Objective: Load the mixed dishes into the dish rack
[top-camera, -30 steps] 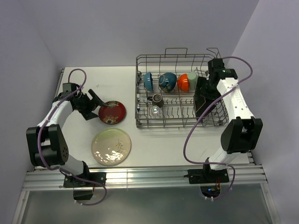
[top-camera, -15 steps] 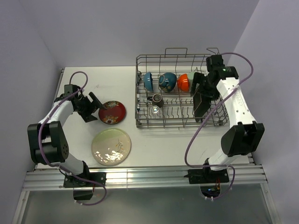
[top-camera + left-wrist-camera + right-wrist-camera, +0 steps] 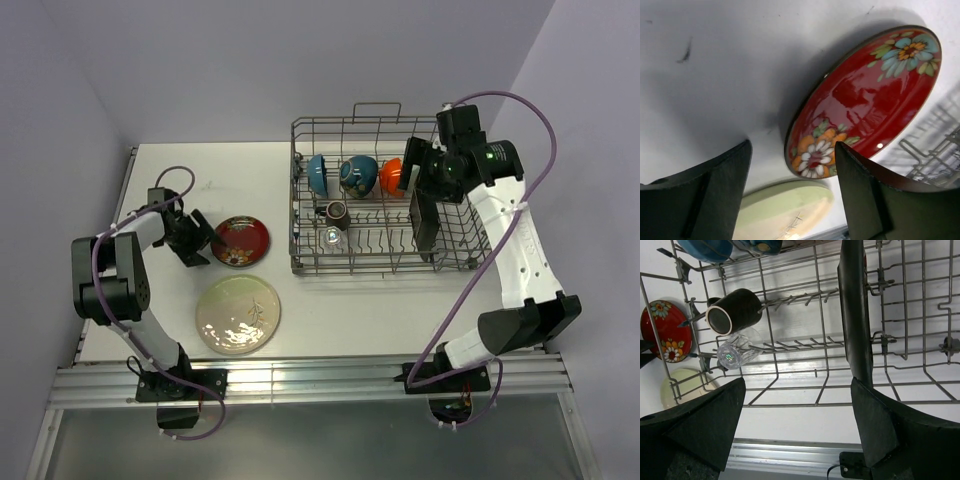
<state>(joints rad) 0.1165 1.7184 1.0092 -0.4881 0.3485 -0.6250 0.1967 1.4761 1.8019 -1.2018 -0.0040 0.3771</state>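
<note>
The left pincer [image 3: 792,145] stood wide at the left rim of the red saucer [image 3: 240,241]. The saucer lay flat on the surface [image 3: 250,180], left of the rack [image 3: 380,268] and behind the cream plate [image 3: 238,315]. The right pincer [image 3: 797,381] hung wide over an upright black plate [image 3: 855,315] at the rack's right end.

This is looking like a robot lab: plain lilac walls [image 3: 300,60] are enclosing a white table [image 3: 250,180], and two arms [image 3: 510,235] are sitting bolted on aluminium rails [image 3: 300,380].
</note>
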